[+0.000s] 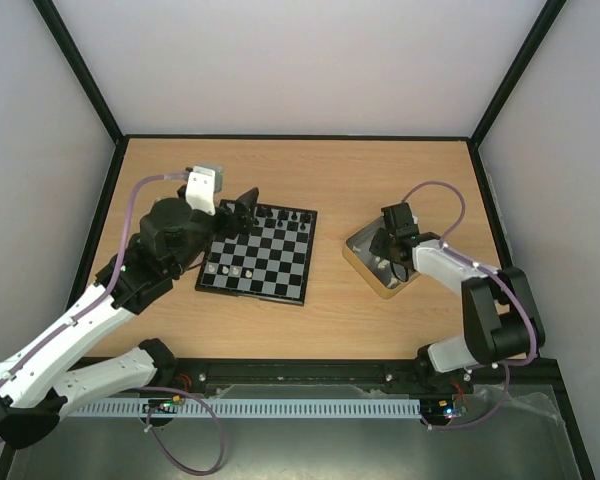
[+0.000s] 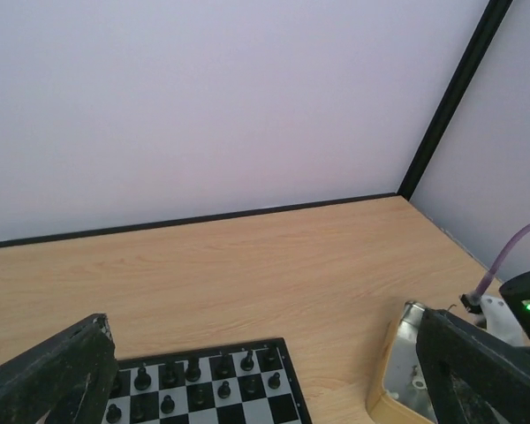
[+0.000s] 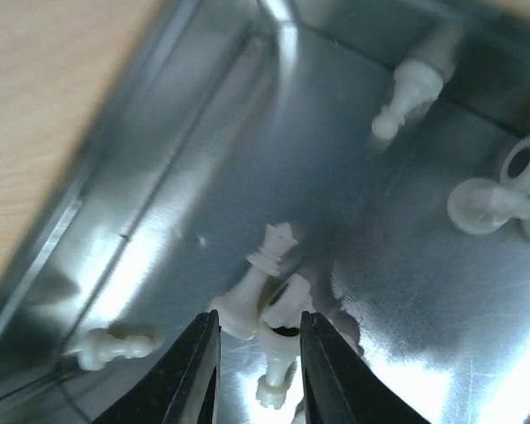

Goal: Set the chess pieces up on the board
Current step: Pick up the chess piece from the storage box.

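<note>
**Figure: top and wrist views, piece pick-up from the tin.** The table (image 1: 380, 180) carried the board (image 1: 270, 268) at left of centre. The gold-sided tin (image 1: 356, 247) lay well apart to its right. The left gripper (image 2: 261, 331) hung over the board's far left corner with its jaws spread wide and nothing between them. The right gripper (image 3: 258, 322) reached down into the tin, so the right arm was much the nearer to the loose chess pieces (image 3: 411, 84).

Its jaws stood narrowly apart astride a crowned piece (image 3: 258, 281) that lay on its side. Whether they already pinched it could not be told. The piece's base lay just at the gripper's left finger (image 3: 199, 371), and its crown pointed away from the hand. Its long axis therefore ran slantwise, roughly along the fingers and not across the gap. A second cream piece (image 3: 276, 367) lay in the same gap, touching the first, so a closing grip risked catching both.

Counts:
- One board, one tin and two grippers were in view.
- At least six cream pieces lay tumbled in the tin.
- About three white pieces (image 1: 233, 270) stood near the board's near left corner.
- The black pieces (image 1: 285, 215) filled its far rows and were too small to number.
</note>
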`<control>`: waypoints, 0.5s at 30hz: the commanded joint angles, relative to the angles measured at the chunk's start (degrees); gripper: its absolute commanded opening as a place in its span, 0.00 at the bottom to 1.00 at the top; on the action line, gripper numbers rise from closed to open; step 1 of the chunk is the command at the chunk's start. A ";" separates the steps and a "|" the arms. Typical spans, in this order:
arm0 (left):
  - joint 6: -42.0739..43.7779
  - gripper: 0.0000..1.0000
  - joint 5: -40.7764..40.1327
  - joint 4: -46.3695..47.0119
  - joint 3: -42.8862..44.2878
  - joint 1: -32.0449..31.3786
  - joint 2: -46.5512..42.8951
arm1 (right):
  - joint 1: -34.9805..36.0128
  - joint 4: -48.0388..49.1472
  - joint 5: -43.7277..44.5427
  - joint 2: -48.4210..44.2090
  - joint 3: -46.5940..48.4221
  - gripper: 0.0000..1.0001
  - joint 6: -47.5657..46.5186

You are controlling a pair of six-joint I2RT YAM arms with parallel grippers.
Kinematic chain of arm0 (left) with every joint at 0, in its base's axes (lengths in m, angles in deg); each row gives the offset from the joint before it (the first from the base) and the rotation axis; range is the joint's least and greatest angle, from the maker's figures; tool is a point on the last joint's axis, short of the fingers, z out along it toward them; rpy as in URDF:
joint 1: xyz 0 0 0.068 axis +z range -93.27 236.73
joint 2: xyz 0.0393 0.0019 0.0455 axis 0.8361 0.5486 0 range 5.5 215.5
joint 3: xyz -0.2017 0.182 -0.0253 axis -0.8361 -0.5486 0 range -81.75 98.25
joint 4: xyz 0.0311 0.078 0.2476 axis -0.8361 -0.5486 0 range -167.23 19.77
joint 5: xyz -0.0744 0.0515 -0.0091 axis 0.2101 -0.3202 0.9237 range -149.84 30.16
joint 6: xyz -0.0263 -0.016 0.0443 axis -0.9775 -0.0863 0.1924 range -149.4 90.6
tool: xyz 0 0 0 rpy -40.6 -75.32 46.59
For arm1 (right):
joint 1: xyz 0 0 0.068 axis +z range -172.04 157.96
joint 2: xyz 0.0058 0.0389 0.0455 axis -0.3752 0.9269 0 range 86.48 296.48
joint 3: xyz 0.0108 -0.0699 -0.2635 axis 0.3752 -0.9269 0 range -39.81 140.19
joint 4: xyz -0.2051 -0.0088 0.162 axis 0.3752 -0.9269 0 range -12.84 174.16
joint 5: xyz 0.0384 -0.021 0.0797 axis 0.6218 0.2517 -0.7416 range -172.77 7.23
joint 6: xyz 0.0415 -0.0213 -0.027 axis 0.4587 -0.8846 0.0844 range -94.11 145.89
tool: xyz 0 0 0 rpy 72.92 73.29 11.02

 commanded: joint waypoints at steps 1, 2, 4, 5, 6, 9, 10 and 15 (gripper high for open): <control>3.17 0.95 -1.32 2.19 -2.87 0.44 -0.64 | -0.16 -2.58 0.53 3.84 2.32 0.24 -1.62; 3.17 0.95 -1.31 2.27 -3.12 0.56 -0.51 | -0.18 -2.77 0.58 4.41 2.42 0.23 -2.11; 3.17 0.95 -1.40 2.36 -3.52 0.57 -0.21 | -0.21 -3.54 1.29 5.77 2.81 0.22 -2.72; 3.17 0.95 -1.34 2.42 -3.76 0.64 -0.06 | -0.17 -3.89 1.84 6.39 2.99 0.22 -2.99; 3.17 0.95 -1.31 2.57 -4.00 0.71 0.06 | -0.18 -4.12 2.60 6.91 3.17 0.22 -3.05; 2.93 0.96 -1.10 2.90 -4.58 1.00 0.34 | -0.16 -4.07 4.35 8.08 3.55 0.21 -3.01; 2.91 0.96 -0.97 2.98 -4.77 1.13 0.41 | -0.20 -4.08 4.90 8.41 3.73 0.21 -3.01; 2.61 0.96 -0.61 3.08 -5.37 1.86 0.50 | -0.17 -4.11 6.64 10.19 5.00 0.21 -2.81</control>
